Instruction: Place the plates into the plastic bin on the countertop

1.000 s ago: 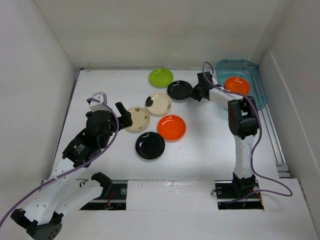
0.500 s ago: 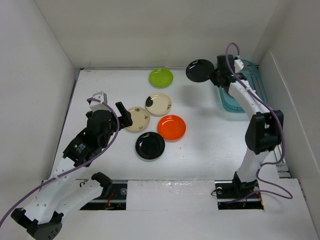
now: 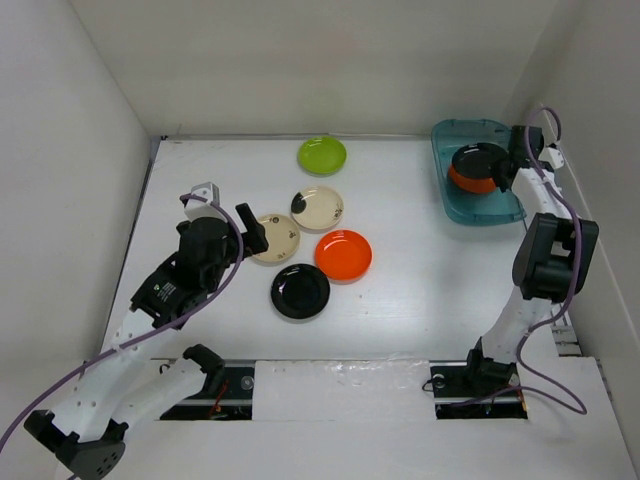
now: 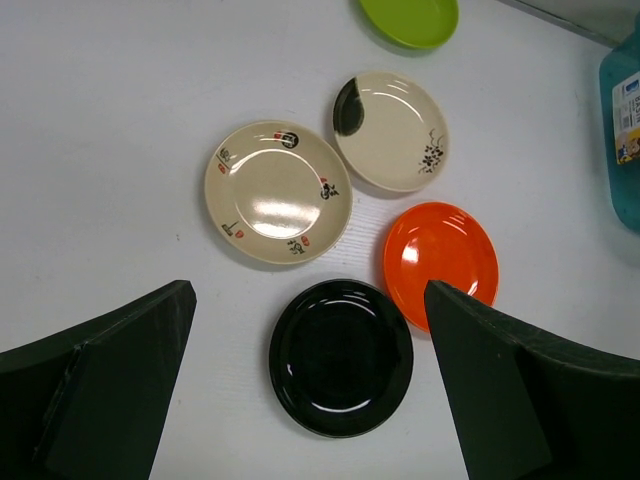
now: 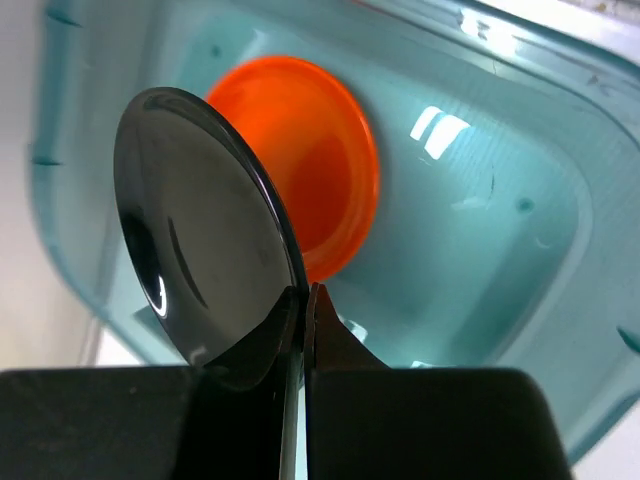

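Observation:
My right gripper (image 3: 511,166) is shut on the rim of a black plate (image 3: 478,159) and holds it tilted over an orange plate (image 3: 466,182) lying in the teal plastic bin (image 3: 492,210). The right wrist view shows the pads (image 5: 330,330) pinching the black plate (image 5: 200,230) above the orange plate (image 5: 320,160) and the bin (image 5: 500,230). My left gripper (image 4: 308,296) is open and empty, above a black plate (image 4: 341,357). On the countertop (image 3: 420,270) lie a lime green plate (image 3: 322,154), two cream plates (image 3: 317,208) (image 3: 275,238), an orange plate (image 3: 343,255) and a black plate (image 3: 300,291).
White walls stand on the left, back and right of the countertop. The bin sits in the back right corner against the right wall; its edge shows in the left wrist view (image 4: 625,150). The arm bases are at the near edge.
My right arm has carried the black plate from the middle back of the countertop to the right, over the bin and above the orange plate. The left arm has barely moved.

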You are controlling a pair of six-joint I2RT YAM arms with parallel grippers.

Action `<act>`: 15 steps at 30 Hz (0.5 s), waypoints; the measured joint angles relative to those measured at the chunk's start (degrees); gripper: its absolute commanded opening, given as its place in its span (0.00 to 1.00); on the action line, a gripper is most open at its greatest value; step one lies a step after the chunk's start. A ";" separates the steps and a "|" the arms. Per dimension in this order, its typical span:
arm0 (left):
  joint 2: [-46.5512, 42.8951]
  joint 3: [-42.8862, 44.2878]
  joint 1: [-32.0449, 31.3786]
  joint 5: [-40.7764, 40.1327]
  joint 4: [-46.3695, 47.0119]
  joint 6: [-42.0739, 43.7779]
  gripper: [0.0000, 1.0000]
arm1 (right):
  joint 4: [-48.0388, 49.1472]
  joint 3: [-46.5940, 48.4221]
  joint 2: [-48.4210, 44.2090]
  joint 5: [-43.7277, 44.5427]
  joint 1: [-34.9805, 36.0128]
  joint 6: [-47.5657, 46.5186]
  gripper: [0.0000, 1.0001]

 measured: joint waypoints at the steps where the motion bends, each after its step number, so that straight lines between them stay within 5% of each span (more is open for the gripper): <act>1: 0.11 0.00 0.00 0.07 0.00 0.00 1.00 | -0.02 0.00 0.98 -0.15 -0.31 -0.02 0.00; 8: 0.46 0.00 0.00 0.26 0.04 0.15 1.00 | -0.11 3.54 8.66 -2.29 -0.74 -0.79 0.07; 10: 0.61 0.00 0.00 0.26 0.07 0.28 1.00 | 0.11 4.04 9.86 -2.60 -0.74 -0.94 0.19; 13: 0.87 0.00 0.00 0.46 0.07 0.44 1.00 | 0.35 4.04 10.05 -2.62 -0.74 -0.81 0.22; 15: 1.07 0.00 0.00 0.52 0.04 0.46 1.00 | 0.74 4.04 10.03 -2.47 -0.81 -0.68 0.38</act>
